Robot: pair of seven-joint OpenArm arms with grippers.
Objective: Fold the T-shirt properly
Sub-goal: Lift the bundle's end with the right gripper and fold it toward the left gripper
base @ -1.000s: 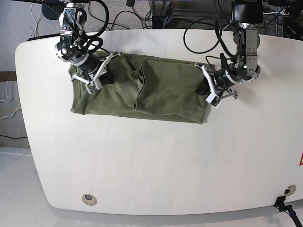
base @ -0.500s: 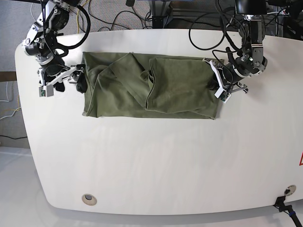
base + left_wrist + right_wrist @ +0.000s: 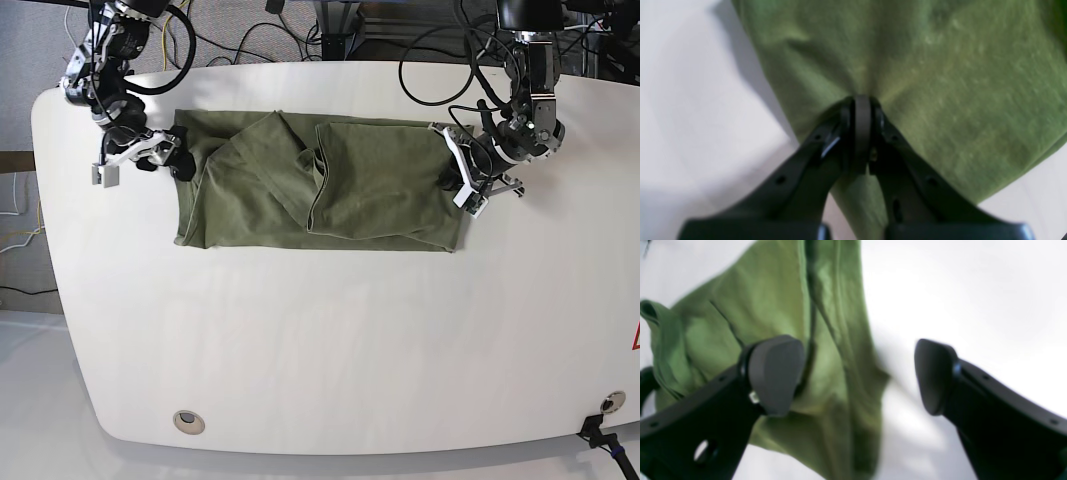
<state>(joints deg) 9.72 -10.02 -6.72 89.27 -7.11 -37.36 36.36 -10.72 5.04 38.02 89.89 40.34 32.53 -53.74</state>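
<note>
White desk [image 3: 330,340] with cables trailing off the back edge, and the T-shirt [image 3: 320,185] lies spread flat across the far half, partly folded over itself. Left gripper [image 3: 455,180] has its jaws clamped tight on the shirt's edge at the base view's right end. Right gripper [image 3: 140,163] sits just off the opposite edge, jaws spread wide, holding nothing, with one pad [image 3: 775,373] over the cloth.

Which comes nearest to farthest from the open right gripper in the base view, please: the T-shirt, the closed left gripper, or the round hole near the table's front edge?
1. T-shirt: its edge lies beside the right gripper.
2. Round hole: front edge of the table.
3. Left gripper: across the shirt, clamped on its far edge.
</note>
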